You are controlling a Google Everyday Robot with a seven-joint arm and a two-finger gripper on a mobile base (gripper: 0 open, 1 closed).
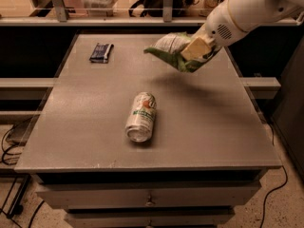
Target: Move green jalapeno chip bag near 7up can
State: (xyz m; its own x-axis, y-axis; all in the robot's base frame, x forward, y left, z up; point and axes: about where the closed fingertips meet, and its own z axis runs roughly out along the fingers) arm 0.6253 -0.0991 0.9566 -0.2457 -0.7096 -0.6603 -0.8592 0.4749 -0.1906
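The 7up can (141, 117) lies on its side in the middle of the grey table (85, 103), one end toward the front. My gripper (195, 49) is shut on the green jalapeno chip bag (172, 50) and holds it in the air above the table's far right part. The bag hangs up and to the right of the can, well apart from it. The white arm (247, 8) comes in from the upper right.
A small dark blue wrapped bar (101, 52) lies at the table's far left. A shelf rail (118, 20) runs behind the table. Drawers (149, 201) sit under the front edge. Cables (12, 141) lie on the floor at left.
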